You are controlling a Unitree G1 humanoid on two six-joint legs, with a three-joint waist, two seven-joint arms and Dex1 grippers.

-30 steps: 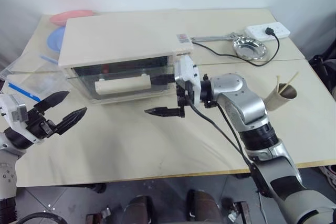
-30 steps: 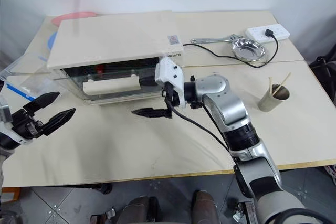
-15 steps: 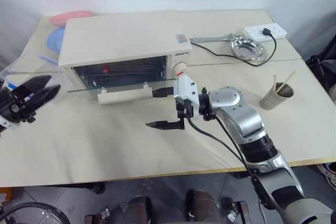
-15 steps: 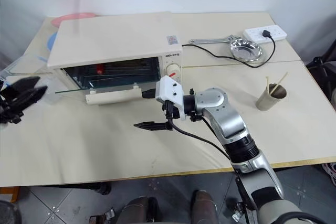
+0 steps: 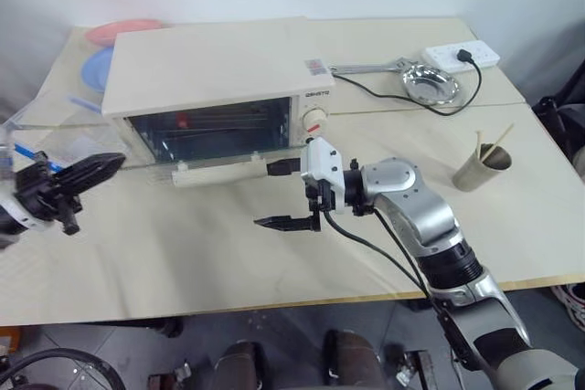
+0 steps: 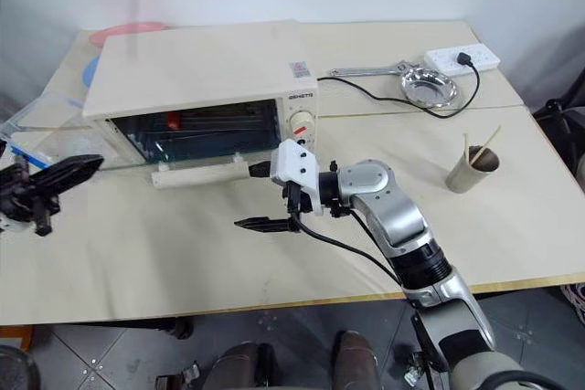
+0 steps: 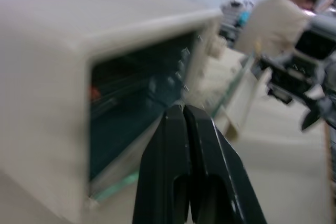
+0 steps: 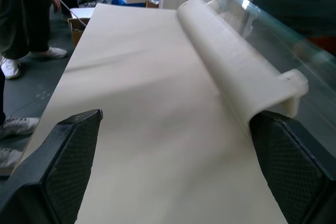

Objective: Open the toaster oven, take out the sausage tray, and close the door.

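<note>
The toaster oven [image 5: 215, 89] sits at the far left of the table [image 5: 274, 262], its door [image 5: 196, 168] dropped partly open and still angled up. The right gripper [image 5: 285, 194] hangs beside the door handle's right end, fingers spread wide and holding nothing. The left gripper [image 5: 108, 163] hovers at the oven's left, pinched shut and holding nothing.

The right arm [image 5: 425, 226] is built of rounded silver-grey shells joined by black bands. A white boxy block sits at its wrist, at about nine o'clock from the forearm, and a black cable loops from that block back along the arm. The right end effector [image 5: 279, 194] has two slim, black, pointed fingers whose inner pads carry a fine cross-hatched grid. The left end effector [image 5: 87, 173] is likewise black, with tapered fingers on a dark wrist housing.
</note>
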